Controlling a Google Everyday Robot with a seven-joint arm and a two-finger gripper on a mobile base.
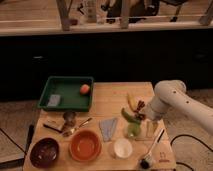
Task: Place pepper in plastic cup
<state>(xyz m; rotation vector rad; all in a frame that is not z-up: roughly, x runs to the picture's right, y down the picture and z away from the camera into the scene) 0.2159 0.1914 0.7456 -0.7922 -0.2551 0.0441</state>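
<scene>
Nearest you, the white cup (122,148) and orange bowl (85,145) sit on the table (115,92). Behind them, the hand (141,118) is at the pepper (128,114) in the plastic cup (132,131); you cannot tell its grip.

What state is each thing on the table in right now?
plastic cup: upright.
pepper: in the plastic cup, leaning out of it.
gripper: at the pepper, over the plastic cup.
orange bowl: upright, empty.
white cup: upright.
green tray: holds an orange fruit.
</scene>
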